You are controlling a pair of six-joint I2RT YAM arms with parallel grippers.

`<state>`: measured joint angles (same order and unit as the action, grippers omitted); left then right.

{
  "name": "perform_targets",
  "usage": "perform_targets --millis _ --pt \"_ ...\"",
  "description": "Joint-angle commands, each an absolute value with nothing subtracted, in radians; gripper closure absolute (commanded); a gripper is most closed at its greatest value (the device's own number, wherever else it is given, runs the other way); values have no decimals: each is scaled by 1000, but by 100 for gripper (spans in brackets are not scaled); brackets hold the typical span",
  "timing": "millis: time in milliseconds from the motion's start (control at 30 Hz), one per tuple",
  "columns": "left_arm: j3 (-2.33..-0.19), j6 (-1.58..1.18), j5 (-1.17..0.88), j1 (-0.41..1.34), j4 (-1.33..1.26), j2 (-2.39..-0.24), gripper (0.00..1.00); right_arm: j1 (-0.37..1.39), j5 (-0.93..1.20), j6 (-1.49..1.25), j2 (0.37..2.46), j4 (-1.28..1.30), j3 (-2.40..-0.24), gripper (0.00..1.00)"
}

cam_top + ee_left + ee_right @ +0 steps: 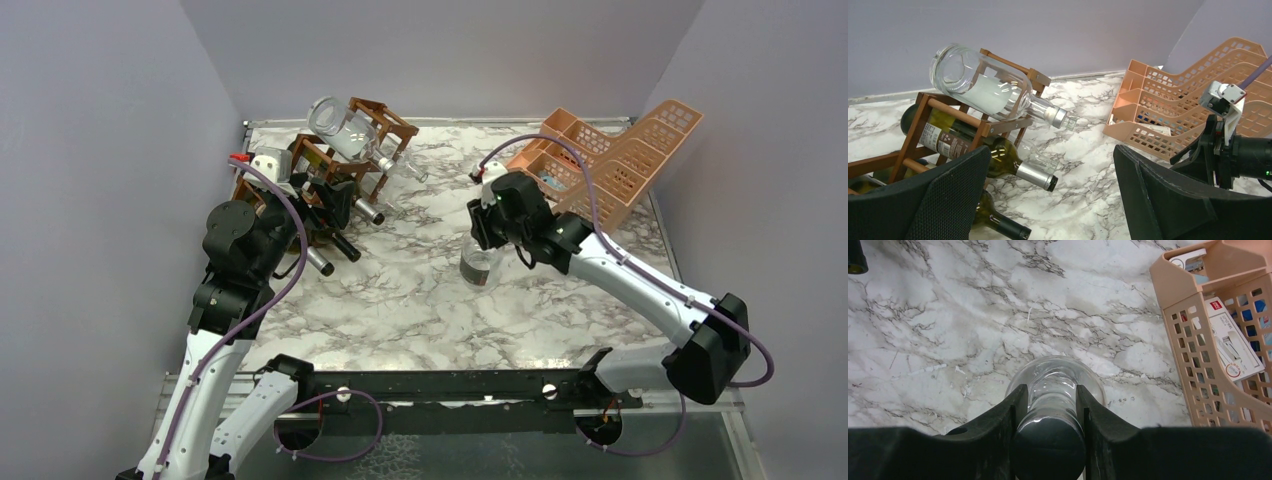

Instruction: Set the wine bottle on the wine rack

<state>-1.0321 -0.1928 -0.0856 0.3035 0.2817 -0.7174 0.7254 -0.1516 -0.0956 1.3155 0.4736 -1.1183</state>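
The wine bottle (478, 262) is clear glass with a black cap and stands upright mid-table. My right gripper (492, 222) is shut on its neck just under the cap, as the right wrist view (1050, 405) shows from above, with the bottle's shoulder (1055, 372) below. I cannot tell whether its base touches the table. The brown wooden wine rack (345, 165) stands at the back left. It holds a clear bottle (345, 130) on top and dark green bottles (973, 147) lower down. My left gripper (335, 205) is open and empty in front of the rack (923, 125), also in the left wrist view (1053, 200).
A peach plastic basket rack (610, 160) stands at the back right, close behind the right gripper; it also shows in the wrist views (1188, 100) (1228, 340). Bottle necks (345, 245) stick out of the wine rack toward the table's middle. Grey walls enclose the marble table (420, 300).
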Motion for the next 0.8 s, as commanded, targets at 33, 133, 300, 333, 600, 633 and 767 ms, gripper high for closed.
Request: perform_targets --millis 33,133,300,333,600,633,767 --pt "-1035 -184 -89 309 283 -712 1 727 -48 -116 1367 402 -1177 99" --pt "-1033 -187 -91 310 282 -713 1 729 -14 -148 1404 335 -1216 99" --pt "-1031 -189 -93 309 286 -710 1 729 16 -171 1470 214 -1313 99" --pt "-1031 -189 -94 310 287 -709 1 729 22 -176 1483 187 -1326 99" --pt "-1030 -193 -100 310 295 -705 1 729 53 -234 1552 -52 -1305 99" --pt "-1028 -193 -100 309 295 -705 1 729 49 -242 1552 -78 -1288 99" --pt "-1026 -196 -104 310 295 -706 1 729 42 -253 1519 -170 -1191 99"
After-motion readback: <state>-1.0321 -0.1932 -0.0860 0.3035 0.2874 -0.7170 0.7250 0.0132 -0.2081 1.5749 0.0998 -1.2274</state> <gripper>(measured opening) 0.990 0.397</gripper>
